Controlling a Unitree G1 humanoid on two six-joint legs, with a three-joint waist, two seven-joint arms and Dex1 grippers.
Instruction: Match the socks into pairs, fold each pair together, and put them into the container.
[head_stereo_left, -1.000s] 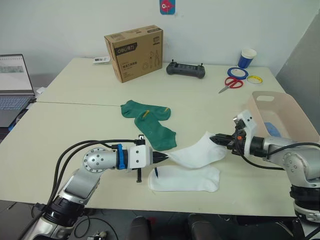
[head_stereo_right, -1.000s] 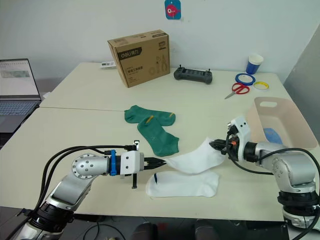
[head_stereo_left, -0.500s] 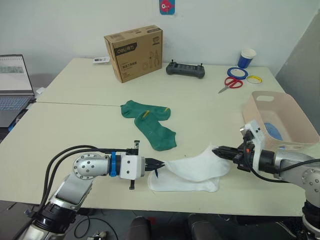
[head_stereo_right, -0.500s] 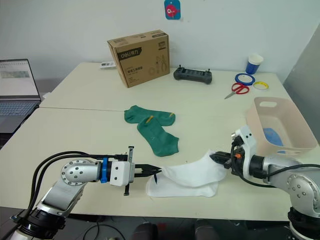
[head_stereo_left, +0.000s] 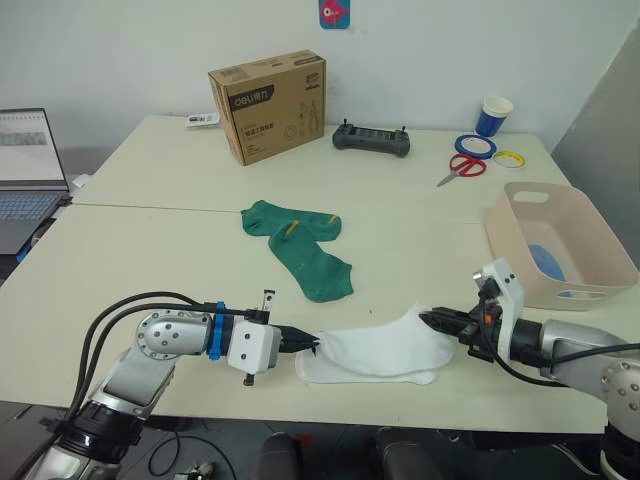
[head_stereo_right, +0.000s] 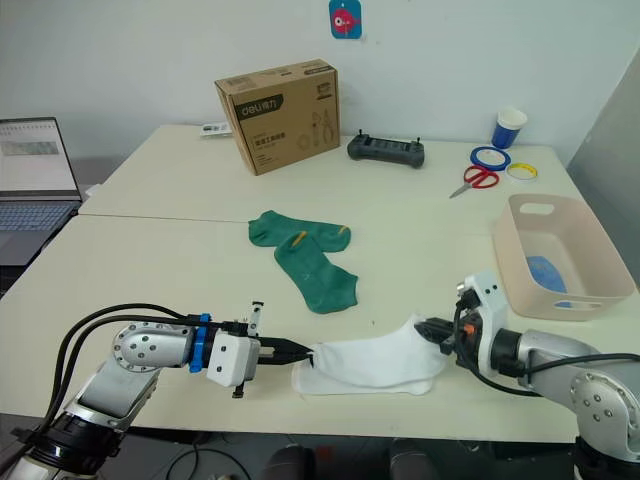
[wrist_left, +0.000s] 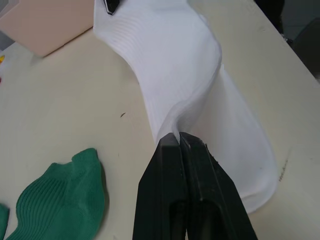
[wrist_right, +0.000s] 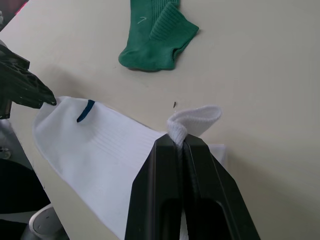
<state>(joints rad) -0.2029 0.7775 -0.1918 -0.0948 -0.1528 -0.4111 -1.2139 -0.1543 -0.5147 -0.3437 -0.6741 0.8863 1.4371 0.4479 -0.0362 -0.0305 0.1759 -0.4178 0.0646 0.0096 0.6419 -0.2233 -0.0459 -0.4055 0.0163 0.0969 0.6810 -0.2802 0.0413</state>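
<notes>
Near the front edge of the tabletop (head_stereo_left: 150, 240), the left pincer (head_stereo_left: 312, 342) and the right pincer (head_stereo_left: 428, 319) are each clamped on opposite ends of the upper white sock (head_stereo_left: 385, 343), which is stretched between them over the lower white sock (head_stereo_left: 330, 374) lying flat beneath. The two dark green socks (head_stereo_left: 300, 245) lie overlapped farther back on the tabletop. The container (head_stereo_left: 590, 250) stands to the right with a light blue sock (head_stereo_left: 545, 260) inside.

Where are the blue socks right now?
In the left eye view, something light blue, likely the blue socks, lies inside the pink-beige container on the table's right side, just beyond the right gripper.
</notes>
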